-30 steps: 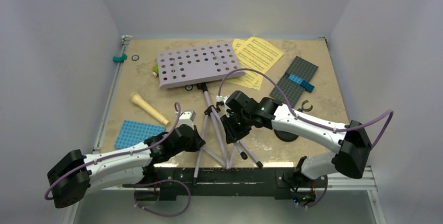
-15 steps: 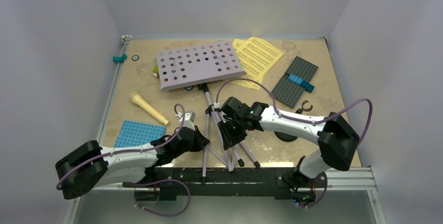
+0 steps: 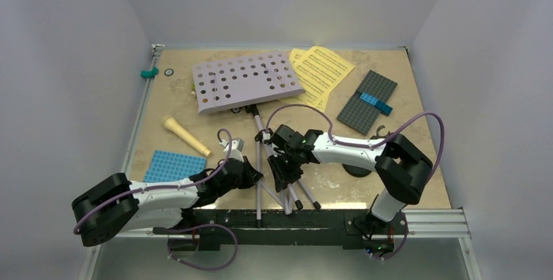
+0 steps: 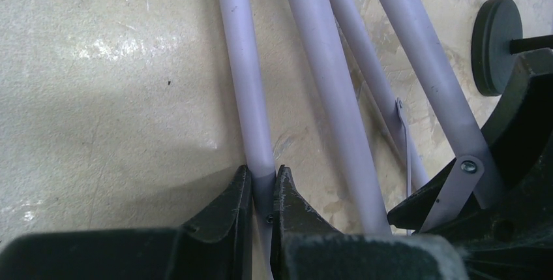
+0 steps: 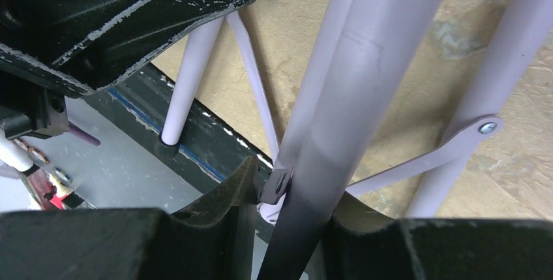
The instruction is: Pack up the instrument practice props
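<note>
The tripod music stand lies flat, its perforated lilac desk far and its legs pointing at the near edge. My left gripper is shut on the leftmost leg, which its fingertips pinch. My right gripper is shut round another leg, beside the centre tube where the leg braces meet. The cream microphone lies at the left. The yellow sheet-music pages lie at the back. The black round mic stand base is partly hidden behind my right arm and shows in the left wrist view.
A blue baseplate lies near left. A grey baseplate with blue bricks lies at the right. A teal brick sits at the far left corner. The leftmost leg's tip reaches over the table's black near edge.
My left gripper has swung the leftmost leg rightward towards the other legs. The tripod's spread has narrowed. My right gripper has shifted slightly left with the leg it holds.
</note>
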Available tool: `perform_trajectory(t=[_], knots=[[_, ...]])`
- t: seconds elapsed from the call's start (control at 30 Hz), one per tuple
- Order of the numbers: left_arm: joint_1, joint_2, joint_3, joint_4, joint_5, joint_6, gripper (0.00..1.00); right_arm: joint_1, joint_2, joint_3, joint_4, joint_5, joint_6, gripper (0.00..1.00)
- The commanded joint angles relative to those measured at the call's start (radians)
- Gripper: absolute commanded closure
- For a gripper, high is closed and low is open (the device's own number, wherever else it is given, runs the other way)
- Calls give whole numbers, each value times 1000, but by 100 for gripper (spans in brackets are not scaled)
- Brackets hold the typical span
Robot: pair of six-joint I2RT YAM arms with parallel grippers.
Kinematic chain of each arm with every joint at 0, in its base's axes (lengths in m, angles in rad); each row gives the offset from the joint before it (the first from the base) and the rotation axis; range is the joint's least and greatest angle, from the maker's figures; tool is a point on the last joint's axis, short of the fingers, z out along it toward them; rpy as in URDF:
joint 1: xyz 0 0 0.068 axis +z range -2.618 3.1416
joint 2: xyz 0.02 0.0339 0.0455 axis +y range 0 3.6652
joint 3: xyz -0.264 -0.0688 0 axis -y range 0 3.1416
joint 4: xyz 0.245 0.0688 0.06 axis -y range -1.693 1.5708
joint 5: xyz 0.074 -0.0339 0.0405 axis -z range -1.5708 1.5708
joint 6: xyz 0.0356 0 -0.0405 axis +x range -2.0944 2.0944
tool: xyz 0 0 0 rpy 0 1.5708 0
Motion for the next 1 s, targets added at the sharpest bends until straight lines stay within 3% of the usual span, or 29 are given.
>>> perform_trajectory(t=[0.0, 0.17, 0.3, 0.4, 0.53, 0.97], knots=[[-2, 55, 97, 363, 55, 85, 100, 57, 169, -42, 26, 15, -98, 100], [-2, 97, 121, 414, 92, 75, 100, 57, 211, -22, 57, 13, -81, 100], [-2, 70, 110, 373, 63, 85, 100, 57, 151, -28, 25, 49, -88, 99], [-2, 46, 106, 302, 23, 91, 100, 57, 51, -30, -23, 75, -94, 67], [-2, 42, 92, 267, -12, 83, 100, 56, -62, 14, -117, 124, -105, 49], [-2, 31, 92, 202, -48, 91, 100, 28, -285, 137, -349, 120, -143, 42]])
